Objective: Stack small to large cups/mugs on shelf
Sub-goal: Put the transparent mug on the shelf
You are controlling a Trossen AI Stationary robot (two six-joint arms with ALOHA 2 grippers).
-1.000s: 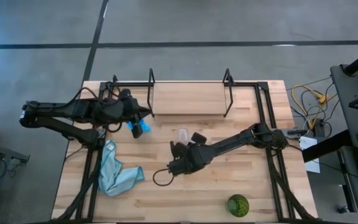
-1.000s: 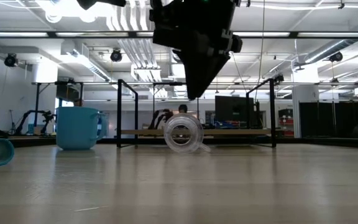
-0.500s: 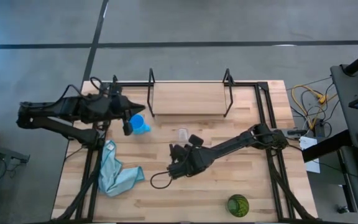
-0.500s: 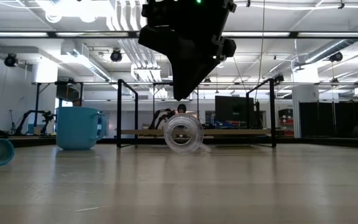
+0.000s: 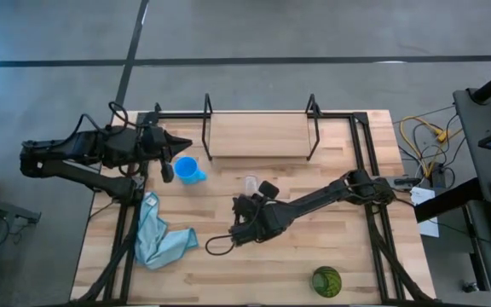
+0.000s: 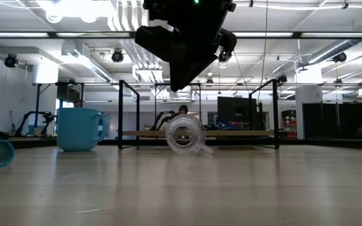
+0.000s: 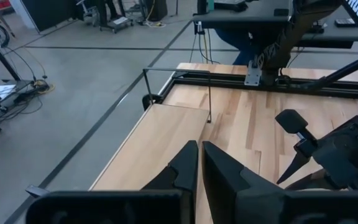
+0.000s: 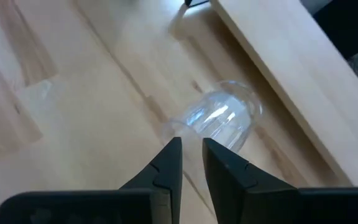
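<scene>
Glass cup point(image 5: 251, 184) lies tipped on the table point(image 5: 348, 264) just in front of the shelf point(image 5: 260, 136), blue mug point(image 5: 186, 169) beside it, so my right gripper point(image 5: 239, 206) hangs nearby, fingers nearly closed, empty; left gripper point(image 5: 186, 143) likewise.

Both grippers point(image 7: 199, 163) point(image 8: 191, 159) empty, nearly closed

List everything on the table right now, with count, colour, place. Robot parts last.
clear cup: 1, see-through, on its side mid-table, just in front of the shelf
blue mug: 1, bright blue, upright, near the shelf's left end
green cup: 1, dark green patterned, front right of table
cloth: 1, light blue, crumpled, front left
shelf: 1, light wood, black wire ends, back of table
left claw: 1, dark, fingers nearly together, beside blue mug
right claw: 1, dark, fingers nearly together, empty, near clear cup
</scene>
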